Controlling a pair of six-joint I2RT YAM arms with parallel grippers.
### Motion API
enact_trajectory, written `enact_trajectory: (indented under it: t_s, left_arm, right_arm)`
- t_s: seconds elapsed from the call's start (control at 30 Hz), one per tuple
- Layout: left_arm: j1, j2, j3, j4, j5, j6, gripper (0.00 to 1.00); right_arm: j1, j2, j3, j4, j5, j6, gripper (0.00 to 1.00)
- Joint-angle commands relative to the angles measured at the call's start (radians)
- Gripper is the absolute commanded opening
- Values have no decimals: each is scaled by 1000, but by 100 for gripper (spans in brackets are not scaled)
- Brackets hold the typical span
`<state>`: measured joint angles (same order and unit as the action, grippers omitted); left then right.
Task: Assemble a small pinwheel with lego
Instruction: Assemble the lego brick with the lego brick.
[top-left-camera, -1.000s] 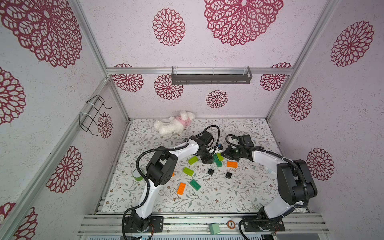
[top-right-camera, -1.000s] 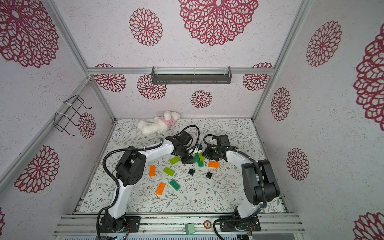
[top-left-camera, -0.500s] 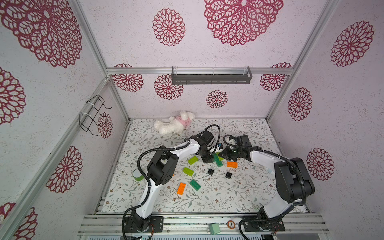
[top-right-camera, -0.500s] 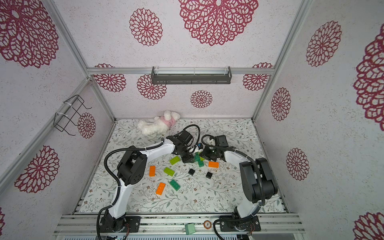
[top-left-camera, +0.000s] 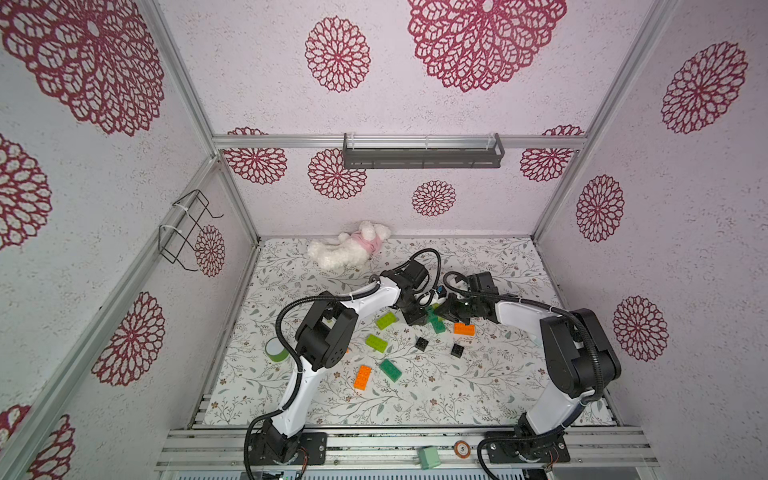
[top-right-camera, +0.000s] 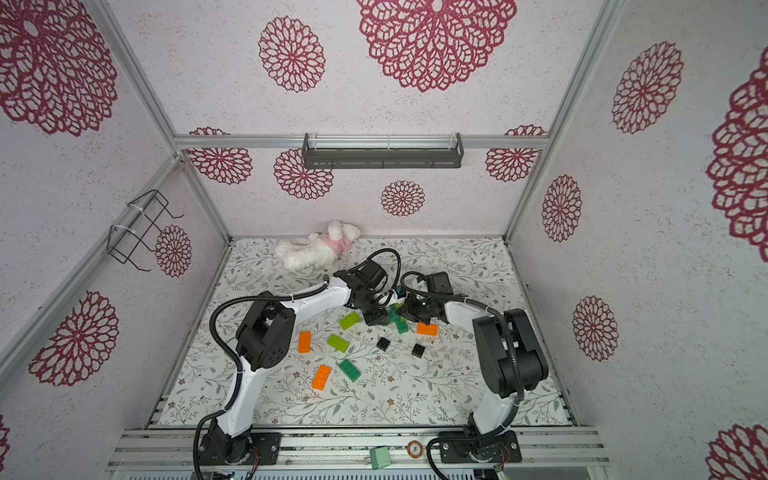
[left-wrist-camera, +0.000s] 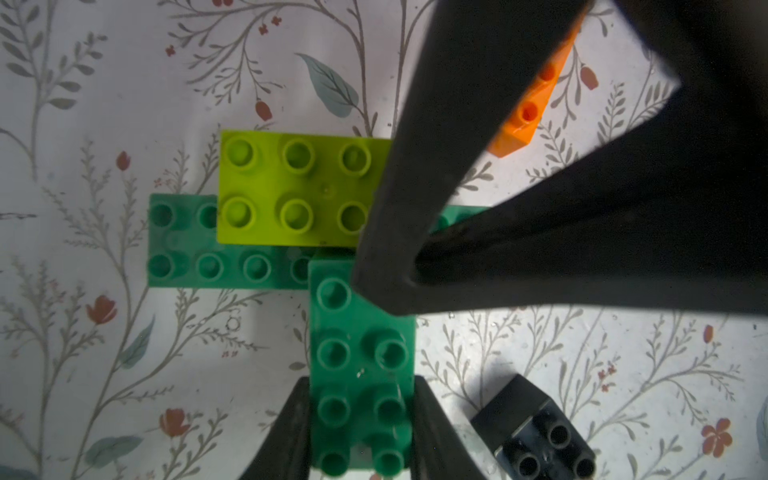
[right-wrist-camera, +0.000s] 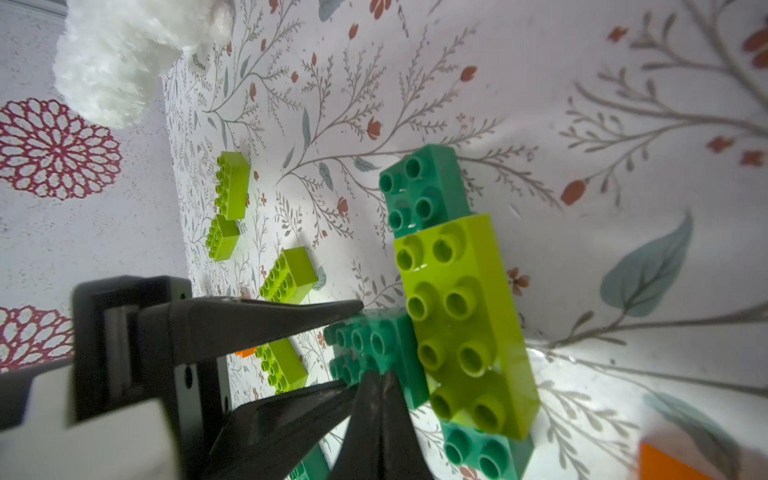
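Observation:
At mid-table a lime green brick (left-wrist-camera: 299, 187) sits on a long dark green brick (left-wrist-camera: 187, 249). My left gripper (left-wrist-camera: 361, 415) is shut on a second dark green brick (left-wrist-camera: 361, 365), which butts against that pair. My right gripper (right-wrist-camera: 378, 378) is shut with nothing in it, and its tips rest on the held brick (right-wrist-camera: 374, 345) beside the lime green brick (right-wrist-camera: 461, 324). In both top views the two grippers (top-left-camera: 417, 318) (top-left-camera: 442, 311) meet over this cluster (top-right-camera: 400, 323).
Loose lego lies in front of the cluster: lime green bricks (top-left-camera: 386, 321) (top-left-camera: 376, 343), orange bricks (top-left-camera: 464, 329) (top-left-camera: 363, 377) (top-right-camera: 304, 342), a dark green brick (top-left-camera: 390, 370) and black bricks (top-left-camera: 421, 343) (top-left-camera: 457, 350). A white plush toy (top-left-camera: 349, 251) lies at the back. A green tape roll (top-left-camera: 275, 349) stands at the left.
My right gripper has edged a little towards the left gripper and the cluster. The left gripper has stayed in place with its brick.

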<state>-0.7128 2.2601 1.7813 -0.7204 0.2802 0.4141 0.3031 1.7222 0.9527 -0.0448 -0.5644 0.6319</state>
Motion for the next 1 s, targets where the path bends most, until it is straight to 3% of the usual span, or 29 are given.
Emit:
enact_trajectory:
  t_s: [0.0, 0.2, 0.63, 0.97]
  left_arm:
    - [-8, 21, 20, 7, 14, 9, 31]
    - [-8, 25, 27, 7, 13, 7, 32]
    - [-7, 19, 34, 38, 13, -21, 33]
    - [-10, -5, -10, 110, 19, -61, 36]
  right_arm:
    - [12, 5, 6, -14, 64, 19, 0]
    - [30, 2, 13, -20, 49, 14, 0]
    - [59, -6, 11, -133, 221, -52, 0]
    - [52, -9, -6, -166, 268, -78, 0]
